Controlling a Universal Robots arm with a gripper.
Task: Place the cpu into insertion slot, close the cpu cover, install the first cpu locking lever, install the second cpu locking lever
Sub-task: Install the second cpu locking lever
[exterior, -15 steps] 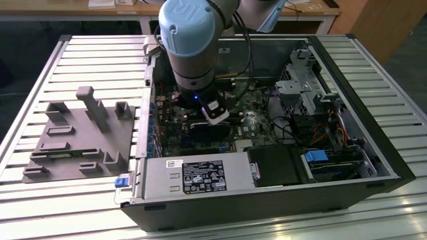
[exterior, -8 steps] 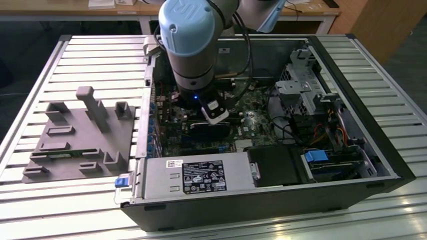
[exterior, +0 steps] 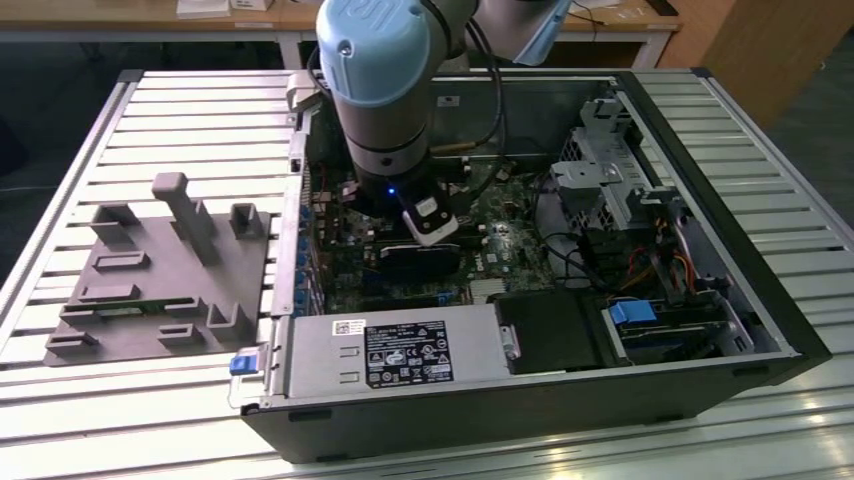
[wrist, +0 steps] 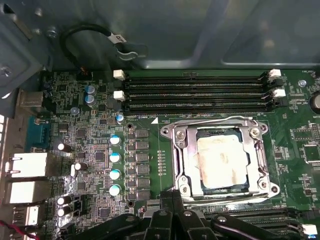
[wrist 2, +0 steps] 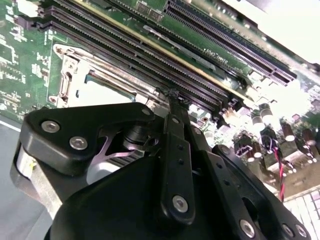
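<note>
While the arm [exterior: 390,110] reached down into the open case [exterior: 694,300], the pincer [wrist: 172,200] hung close over the board [wrist: 95,165], its black fingers drawn together to a narrow tip with nothing between them. In the first wrist view that tip sat just beside the socket edge farthest from the memory slots [wrist: 195,90]; in the second wrist view it pointed at the strip between socket and the long slots.

The cpu [wrist: 220,160] lay flat in the slot [wrist: 186,172], its pale top showing through the window of the cover [wrist: 220,127], which lay down over it rather than standing up. So the work looked to be at the levers, though whether either one was already hooked could not be made out; thin bright metal ran along the frame's sides, and no lever stood clearly raised.

To do this step well, the tip needed to bear on the lever wire alone, not on the cover or the chip top. A steady press down and then sideways under the hook would suit, since a springy wire may slip off a narrow closed tip. The round capacitors [wrist: 115,165] beside the socket stood near enough to be clipped by a slip.
</note>
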